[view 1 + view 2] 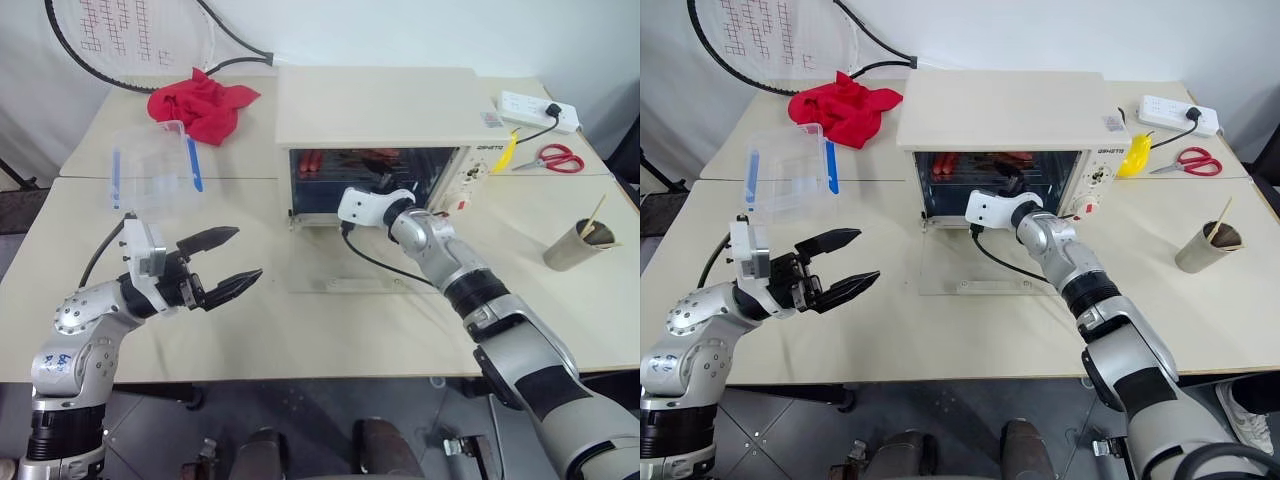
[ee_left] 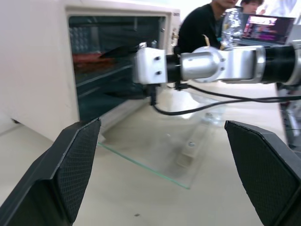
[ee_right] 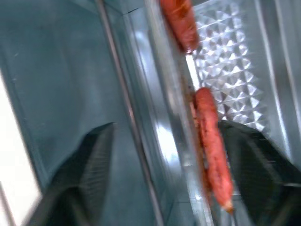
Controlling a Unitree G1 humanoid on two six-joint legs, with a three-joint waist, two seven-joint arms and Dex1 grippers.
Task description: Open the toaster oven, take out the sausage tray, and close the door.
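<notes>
The cream-white toaster oven (image 1: 375, 105) stands mid-table with its glass door (image 1: 340, 262) folded down flat on the table, its bar handle (image 2: 186, 157) at the near edge. Inside, the shiny sausage tray (image 3: 175, 89) holds red-brown sausages (image 3: 211, 141). My right gripper (image 1: 385, 180) reaches into the oven mouth, and its fingers (image 3: 89, 174) stand apart on either side of the tray's rim. My left gripper (image 1: 248, 252) hovers open and empty over the table, left of the door.
A clear plastic box with blue clips (image 1: 155, 175) and a red cloth (image 1: 200, 100) lie to the left of the oven. Scissors (image 1: 558, 157), a power strip (image 1: 540, 110) and a metal cup with sticks (image 1: 578, 245) sit to the right. A seated person (image 2: 202, 23) is to the right of the table.
</notes>
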